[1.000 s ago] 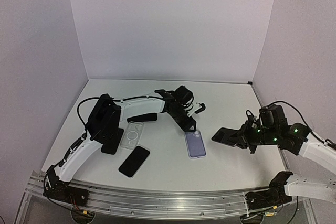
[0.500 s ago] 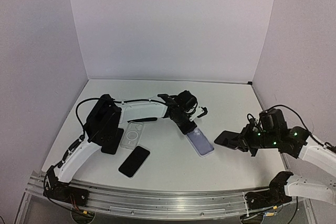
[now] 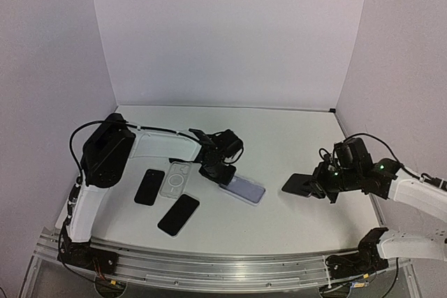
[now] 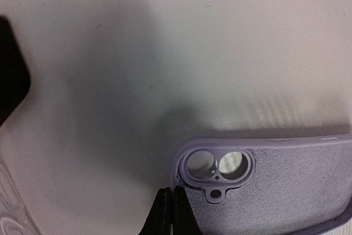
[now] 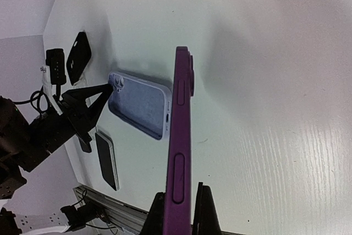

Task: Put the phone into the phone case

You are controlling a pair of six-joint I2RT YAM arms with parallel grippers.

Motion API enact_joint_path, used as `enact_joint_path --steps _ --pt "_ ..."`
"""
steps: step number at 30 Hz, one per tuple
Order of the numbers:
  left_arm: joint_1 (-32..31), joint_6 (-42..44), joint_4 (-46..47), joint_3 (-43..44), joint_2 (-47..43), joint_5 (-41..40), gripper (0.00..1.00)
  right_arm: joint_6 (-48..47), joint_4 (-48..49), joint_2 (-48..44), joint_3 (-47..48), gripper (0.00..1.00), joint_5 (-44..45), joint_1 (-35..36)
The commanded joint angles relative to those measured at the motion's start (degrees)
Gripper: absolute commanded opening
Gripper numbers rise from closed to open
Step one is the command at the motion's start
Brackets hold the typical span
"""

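Since a second ago the left gripper (image 3: 219, 171) has drawn back toward its own side and closed up, dragging the lilac case (image 3: 245, 189) and turning it from lengthwise to slantwise. Its fingers (image 4: 163, 213) now stand together, pinched on the thin rim of the case just beside the camera cutout, with the soft inner face turned up on the table (image 3: 279, 137). The right gripper (image 3: 320, 188) is clamped on the lower end of the purple phone (image 5: 180, 130), which it carries on edge above the table, apart from the case. From here the slim pinch could slip off the pliant rim when the phone presses in. The case could also skid or fold, and a phone gripped by one end may pivot and seat crookedly.
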Motion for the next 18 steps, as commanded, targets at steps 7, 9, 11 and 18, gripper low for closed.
enact_joint_path --steps 7,9,11,18 --pt "0.10 -29.77 -0.58 -16.21 -13.44 -2.04 0.14 -11.43 10.43 13.35 11.51 0.00 -20.17 -0.53" --pt "-0.44 -30.16 -0.88 -16.10 -14.38 -2.87 0.27 -13.12 10.50 15.42 12.86 0.00 -22.51 -0.53" --pt "-0.87 -30.43 -1.28 -15.87 -15.15 -3.44 0.40 -14.07 10.59 17.49 13.90 0.00 -24.12 -0.54" --pt "-1.11 -30.56 -0.51 -17.26 -20.58 -2.27 0.80 -14.36 12.60 25.06 18.45 0.00 -30.00 -0.52"
